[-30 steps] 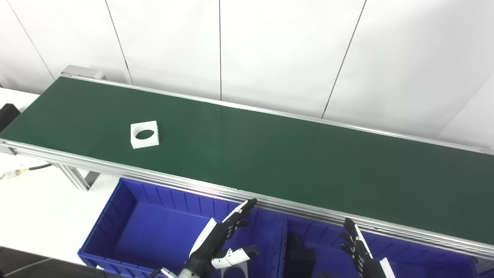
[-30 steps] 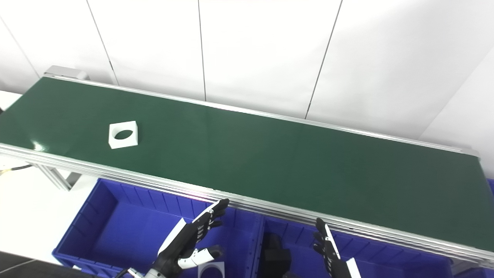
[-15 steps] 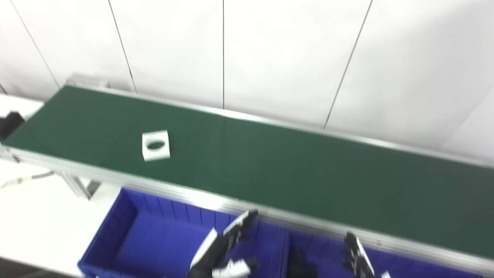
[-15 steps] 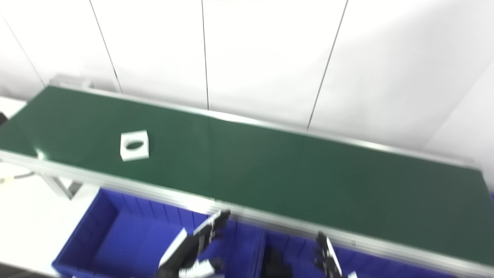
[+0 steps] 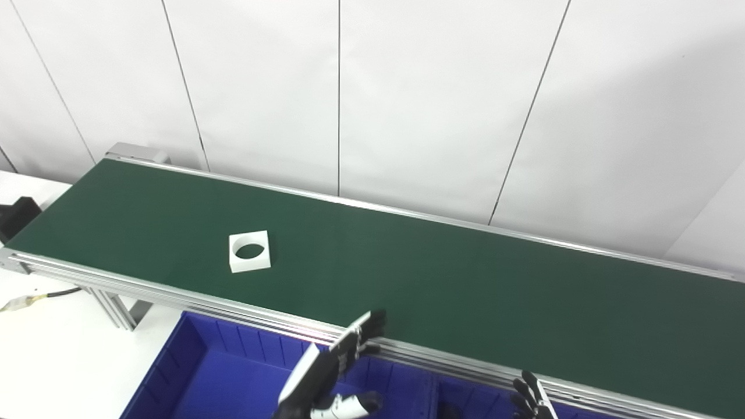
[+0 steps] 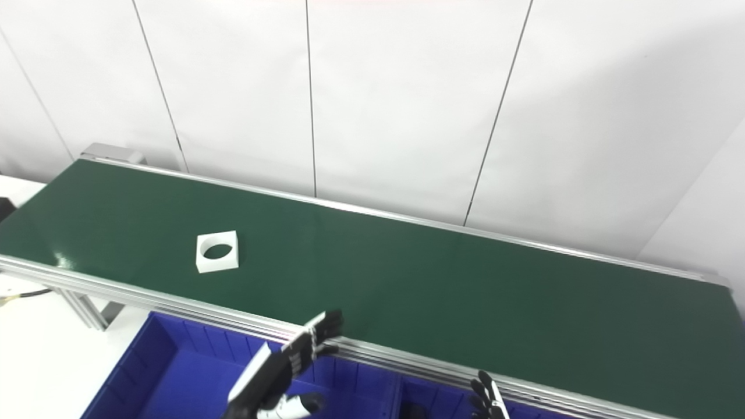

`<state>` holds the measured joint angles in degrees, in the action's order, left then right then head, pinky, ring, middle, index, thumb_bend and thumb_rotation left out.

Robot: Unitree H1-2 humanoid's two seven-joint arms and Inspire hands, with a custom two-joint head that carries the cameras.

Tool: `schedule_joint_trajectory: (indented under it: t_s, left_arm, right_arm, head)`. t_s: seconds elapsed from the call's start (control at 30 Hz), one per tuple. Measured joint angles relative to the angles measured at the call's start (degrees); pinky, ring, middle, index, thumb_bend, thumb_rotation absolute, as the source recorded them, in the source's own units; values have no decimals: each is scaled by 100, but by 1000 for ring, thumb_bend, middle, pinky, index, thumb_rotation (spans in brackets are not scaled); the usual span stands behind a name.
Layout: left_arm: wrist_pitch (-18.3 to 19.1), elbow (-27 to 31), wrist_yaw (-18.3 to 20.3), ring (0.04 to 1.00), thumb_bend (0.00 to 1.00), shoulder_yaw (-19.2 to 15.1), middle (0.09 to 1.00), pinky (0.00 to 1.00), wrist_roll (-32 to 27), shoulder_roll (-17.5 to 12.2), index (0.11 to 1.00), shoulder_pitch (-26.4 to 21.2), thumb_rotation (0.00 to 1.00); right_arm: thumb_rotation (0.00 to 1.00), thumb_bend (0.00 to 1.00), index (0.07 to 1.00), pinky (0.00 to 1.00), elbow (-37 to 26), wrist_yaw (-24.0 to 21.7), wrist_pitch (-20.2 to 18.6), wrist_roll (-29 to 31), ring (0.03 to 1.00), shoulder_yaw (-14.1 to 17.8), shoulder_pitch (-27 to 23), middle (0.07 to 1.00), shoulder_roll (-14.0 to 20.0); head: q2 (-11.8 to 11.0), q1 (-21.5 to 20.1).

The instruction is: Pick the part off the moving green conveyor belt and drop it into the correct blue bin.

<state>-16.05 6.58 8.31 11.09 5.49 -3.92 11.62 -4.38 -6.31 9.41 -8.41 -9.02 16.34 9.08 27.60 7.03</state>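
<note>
A white square part with a round hole [image 5: 250,251] lies flat on the green conveyor belt [image 5: 442,279], left of the middle; it also shows in the right eye view [image 6: 217,251]. My left hand [image 5: 332,372] is open and empty, fingers spread, above the left blue bin [image 5: 233,372] at the belt's near rail, well right of and nearer than the part. Only the fingertips of my right hand [image 5: 532,398] show at the bottom edge, spread and empty, over the right blue bin.
The belt's aluminium near rail [image 5: 174,294] runs between the bins and the belt. A white table [image 5: 58,361] lies at the lower left with a cable [image 5: 35,297]. A white panelled wall stands behind.
The camera has tilted up, so the whole picture has shifted down and the bins are partly out of view. The part has moved to the right along the belt. My left hand has lifted towards the rail.
</note>
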Motion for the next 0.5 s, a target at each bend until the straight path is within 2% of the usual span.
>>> schedule_joint_trajectory:
  t_s: [0.13, 0.23, 0.37, 0.43, 0.5]
  left_arm:
    - [161, 371, 45, 935, 828, -83, 954, 883, 28, -171, 948, -180, 763]
    - [426, 603, 58, 951, 790, -202, 970, 904, 118, -270, 965, -364, 763]
    - [723, 792, 64, 973, 790, -401, 989, 932, 312, -418, 975, -650, 763]
    - [779, 795, 66, 987, 756, -490, 998, 952, 383, -514, 978, -800, 714]
    - [834, 751, 68, 998, 765, -607, 1000, 959, 390, -602, 975, -950, 662]
  right_arm:
    - [459, 812, 1000, 860, 9, 2, 11, 9, 916, 1, -17, 941, -80]
    - [464, 818, 1000, 847, 20, 7, 31, 5, 911, 0, -66, 937, -116]
    - [465, 815, 1000, 840, 23, 70, 179, -29, 906, 1, -88, 932, -144]
    - [457, 825, 1000, 840, 23, 87, 200, -35, 903, 1, -89, 932, -155]
    - [465, 839, 1000, 836, 23, 98, 203, -35, 901, 1, -88, 931, -168]
  head:
    - [18, -35]
    - [44, -97]
    - [88, -158]
    - [105, -185]
    - [149, -228]
